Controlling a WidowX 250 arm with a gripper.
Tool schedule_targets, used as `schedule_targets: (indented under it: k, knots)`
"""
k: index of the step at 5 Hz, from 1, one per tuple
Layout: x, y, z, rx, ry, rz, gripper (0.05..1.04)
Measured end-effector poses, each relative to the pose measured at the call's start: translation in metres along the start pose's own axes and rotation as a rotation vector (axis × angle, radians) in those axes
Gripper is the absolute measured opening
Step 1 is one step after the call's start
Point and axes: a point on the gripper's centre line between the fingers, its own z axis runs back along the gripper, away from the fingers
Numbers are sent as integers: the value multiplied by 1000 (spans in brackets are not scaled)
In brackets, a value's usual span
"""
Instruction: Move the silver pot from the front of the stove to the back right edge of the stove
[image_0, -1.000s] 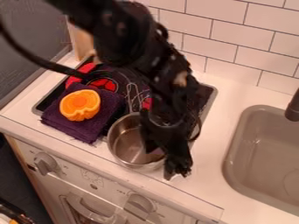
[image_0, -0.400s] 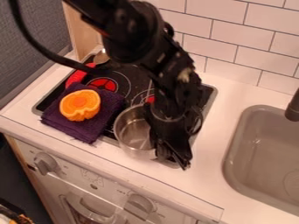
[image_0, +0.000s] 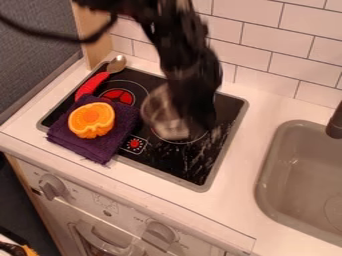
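A: Edges and room?
B: One metal pot (image_0: 158, 112), within the outline of the black stovetop (image_0: 170, 162); bare stovetop nearer the camera. Counter (image_0: 234, 202) strip between stovetop and sink (image_0: 294, 175).
A: Obscured?
B: One black gripper (image_0: 200, 122), blurred, over the pot's right side; open, closed or gripping: cannot tell.
A: Containers?
B: Pot: interior blurred, contents indistinct.
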Motion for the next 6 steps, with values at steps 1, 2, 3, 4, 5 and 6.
schedule_targets:
  k: [1,2,3,4,5,6]
  knots:
    - [37,21,-7,-19,-8,49,78]
    - [43,20,-36,-24,78,106,77]
    - [43,11,-56,-11,166,133,77]
    - [45,1,-59,-21,202,138,77]
    - [48,-6,-59,-25,204,127,77]
    - [49,-8,-60,-26,202,124,108]
